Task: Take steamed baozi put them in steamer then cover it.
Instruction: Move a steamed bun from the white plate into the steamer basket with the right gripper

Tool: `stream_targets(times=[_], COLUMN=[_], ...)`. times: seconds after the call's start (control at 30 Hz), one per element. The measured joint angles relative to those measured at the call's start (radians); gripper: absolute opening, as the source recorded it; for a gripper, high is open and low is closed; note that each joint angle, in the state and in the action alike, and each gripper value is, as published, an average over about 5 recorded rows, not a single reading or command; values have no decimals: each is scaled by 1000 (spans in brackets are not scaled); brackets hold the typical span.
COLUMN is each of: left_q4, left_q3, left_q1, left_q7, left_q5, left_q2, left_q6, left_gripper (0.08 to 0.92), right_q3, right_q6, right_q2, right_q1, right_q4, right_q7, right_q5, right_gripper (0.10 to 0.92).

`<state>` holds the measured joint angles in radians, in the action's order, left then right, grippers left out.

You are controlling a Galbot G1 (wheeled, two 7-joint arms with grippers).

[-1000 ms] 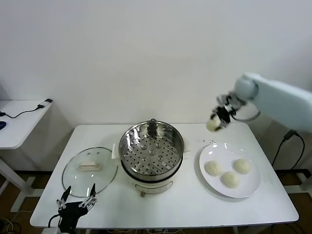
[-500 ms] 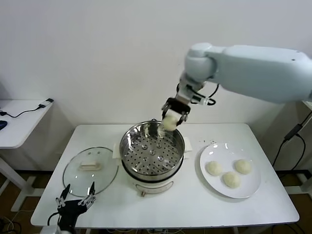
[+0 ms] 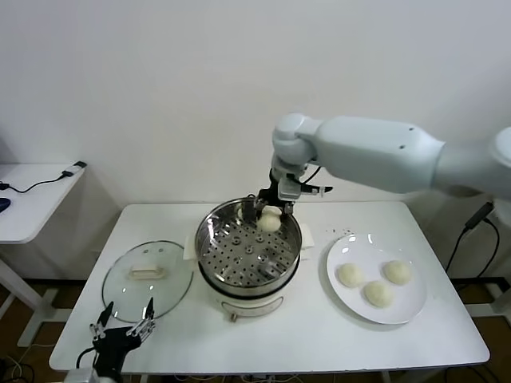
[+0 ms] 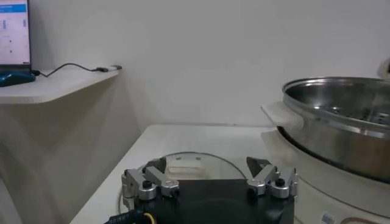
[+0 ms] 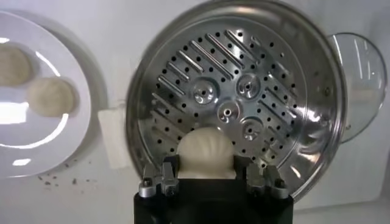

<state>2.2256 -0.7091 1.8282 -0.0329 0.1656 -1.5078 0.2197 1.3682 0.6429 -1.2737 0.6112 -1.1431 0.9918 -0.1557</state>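
My right gripper (image 3: 270, 212) is shut on one cream-white baozi (image 3: 270, 223) and holds it just above the back part of the steel steamer (image 3: 248, 246). In the right wrist view the baozi (image 5: 205, 153) sits between the fingers over the perforated bottom of the steamer (image 5: 244, 73). Three baozi (image 3: 374, 282) lie on the white plate (image 3: 412, 306) to the right. The glass cover (image 3: 148, 279) with its white handle lies flat on the table left of the steamer. My left gripper (image 3: 124, 331) is open, well above the table's front left edge, near the cover (image 4: 189, 167).
The steamer sits in a white pot base (image 3: 249, 303) at the table's middle. A white side table (image 3: 32, 199) with a cable stands far left. The wall is close behind the table.
My right arm swung left from near the plate with the baozi, then lowered it to just over the steamer's back part. The left arm has not moved.
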Motion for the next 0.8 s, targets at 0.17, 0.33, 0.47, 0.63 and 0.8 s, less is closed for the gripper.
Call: stream_targets(times=[0.17, 0.33, 0.47, 0.63, 0.8], left_q4=[0, 0, 0, 0, 0], left_q3=[-1, 1, 3, 5, 6], left_q1=[2, 0, -1, -2, -1], left_q7=[-1, -2, -2, -2, -2], left_q5=[4, 4, 4, 6, 7], left_q2=[0, -1, -3, -6, -7], left_q6=[-1, -3, -4, -5, -8], left_gripper=[823, 823, 823, 823, 823], right_q3=[-33, -58, -71, -77, -70], right_q6=[20, 31, 39, 46, 48], right_q2=[-55, -100, -125, -138, -135], right_q1=[-62, -109, -132, -147, -138], right_q4=[91, 168, 216, 243, 244], right_q7=[-20, -34, -42, -53, -53], right_q5=[-38, -63, -73, -77, -59], right_gripper=[602, 603, 643, 764, 820])
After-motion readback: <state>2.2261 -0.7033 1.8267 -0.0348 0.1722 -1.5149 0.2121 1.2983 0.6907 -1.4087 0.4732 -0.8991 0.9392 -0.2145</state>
